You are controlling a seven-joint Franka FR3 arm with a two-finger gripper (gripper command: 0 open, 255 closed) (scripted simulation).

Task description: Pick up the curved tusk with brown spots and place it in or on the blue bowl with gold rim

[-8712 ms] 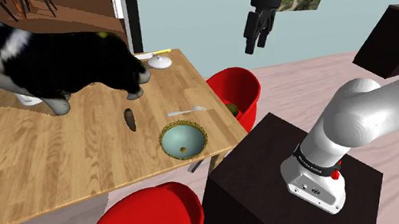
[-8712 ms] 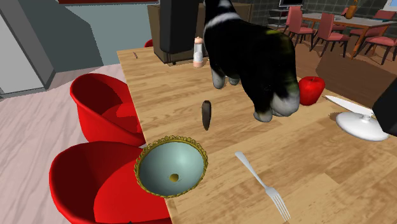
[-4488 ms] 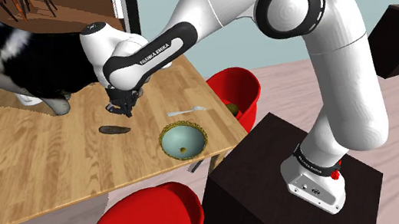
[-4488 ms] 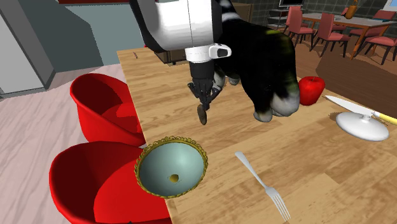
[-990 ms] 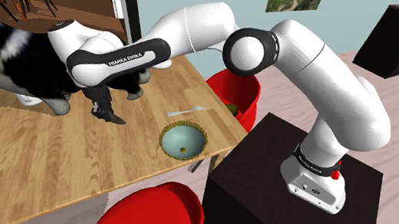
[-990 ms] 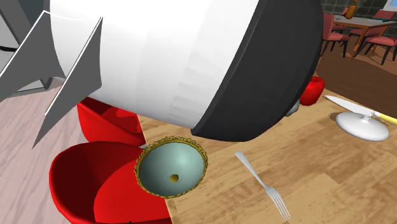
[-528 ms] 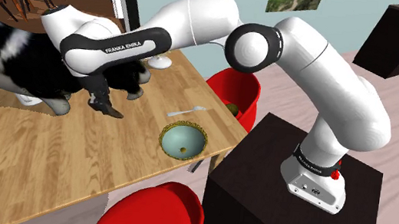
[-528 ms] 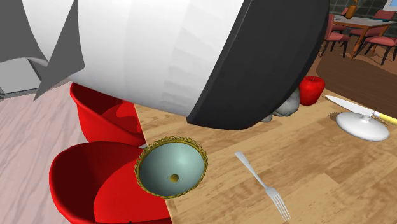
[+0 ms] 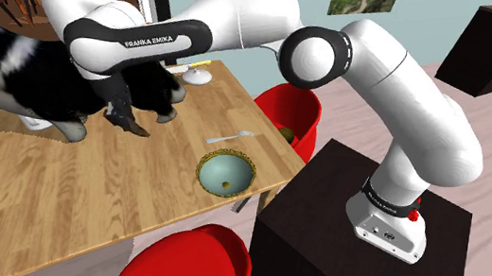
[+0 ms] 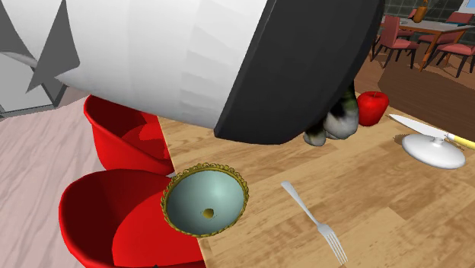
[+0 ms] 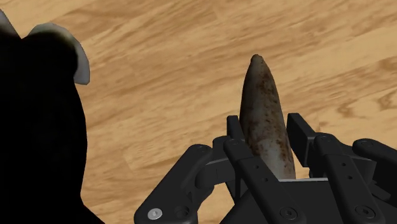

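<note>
Brown-spotted tusk [image 11: 262, 108] — base inside pincer [image 11: 266, 137]

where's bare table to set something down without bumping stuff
Widest free patch: bare wood of the table in the shoulder view's lower left, bordered by the black-and-white animal figure and the bowl. Another lies between the fork and the white dish. Crowded: beside the animal's legs, where the gripper holds the tusk.
</note>
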